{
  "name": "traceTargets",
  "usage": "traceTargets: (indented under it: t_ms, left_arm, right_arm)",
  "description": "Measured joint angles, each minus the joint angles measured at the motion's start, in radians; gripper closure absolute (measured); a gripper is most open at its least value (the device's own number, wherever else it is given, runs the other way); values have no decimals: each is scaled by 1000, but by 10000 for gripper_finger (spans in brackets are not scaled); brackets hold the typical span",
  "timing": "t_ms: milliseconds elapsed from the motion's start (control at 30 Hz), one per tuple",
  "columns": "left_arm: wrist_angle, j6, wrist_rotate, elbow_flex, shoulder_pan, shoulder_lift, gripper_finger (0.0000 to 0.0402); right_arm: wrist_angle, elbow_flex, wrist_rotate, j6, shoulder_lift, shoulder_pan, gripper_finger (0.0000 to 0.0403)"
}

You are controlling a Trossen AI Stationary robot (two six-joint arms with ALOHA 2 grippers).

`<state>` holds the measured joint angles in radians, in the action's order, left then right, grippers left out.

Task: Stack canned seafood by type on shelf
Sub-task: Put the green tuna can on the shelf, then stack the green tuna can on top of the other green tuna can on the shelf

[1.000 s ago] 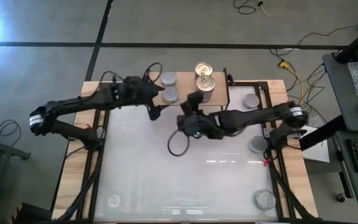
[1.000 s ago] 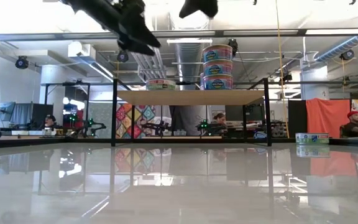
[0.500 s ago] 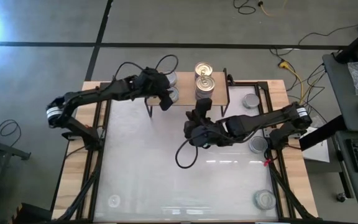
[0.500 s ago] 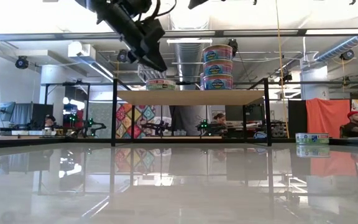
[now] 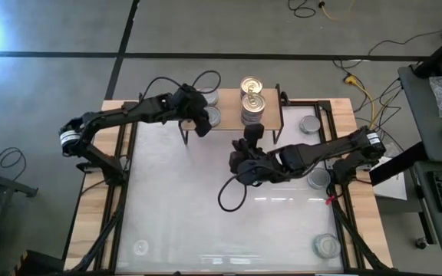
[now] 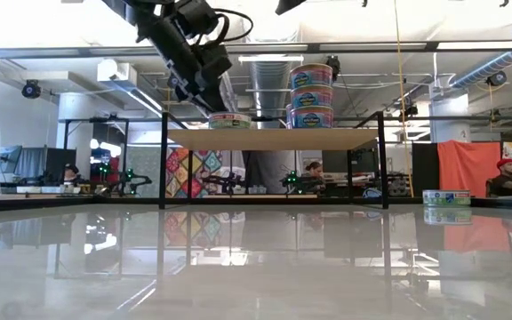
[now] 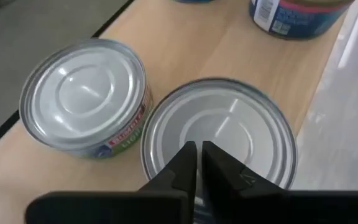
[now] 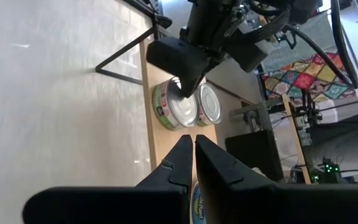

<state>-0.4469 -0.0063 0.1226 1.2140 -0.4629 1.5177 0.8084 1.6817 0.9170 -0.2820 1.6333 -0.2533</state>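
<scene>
The shelf (image 5: 229,125) stands at the table's far edge. Two silver-topped tins lie side by side on its left end, one nearer (image 7: 219,134) and one farther (image 7: 82,93). Gold-topped tins stand in two stacks (image 5: 252,103) on its middle; the low view shows one stack (image 6: 311,95) three high. My left gripper (image 7: 197,152) is shut and points down over the nearer silver tin (image 5: 212,116). My right gripper (image 8: 191,152) is shut and empty. It hangs over the table (image 5: 252,136) just in front of the shelf and points toward it. My left gripper has its shut fingertips over the nearer silver tin's lid (image 7: 229,121), coming from above and slanting down. The tin sits flat on the shelf. Whether the tips touch the lid, I cannot tell.
More silver tins lie on the table's right side: one beside the shelf (image 5: 310,124), one at mid-edge (image 5: 318,179), one at the near right corner (image 5: 327,246). The white tabletop (image 5: 206,215) lies in front of the shelf. People sit in the room beyond (image 6: 505,178).
My left gripper has come down over the shelf's left end, and has shut above the nearer silver tin. My right arm has drawn back a little toward the near right. The tins have stayed in place.
</scene>
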Motion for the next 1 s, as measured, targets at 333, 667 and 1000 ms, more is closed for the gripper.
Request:
traceTargets:
  t_ms: [333,667,1000]
  left_arm:
    - [-45,0,1,0,-3,-10,401]
    - [-51,1,35,0,-4,-12,401]
    - [-132,0,29,60,15,-35,401]
  right_arm:
    - [123,0,0,118,-3,-32,390]
    - [318,0,-4,335,-3,-68,390]
    - [455,-1,-127,533,-3,-115,390]
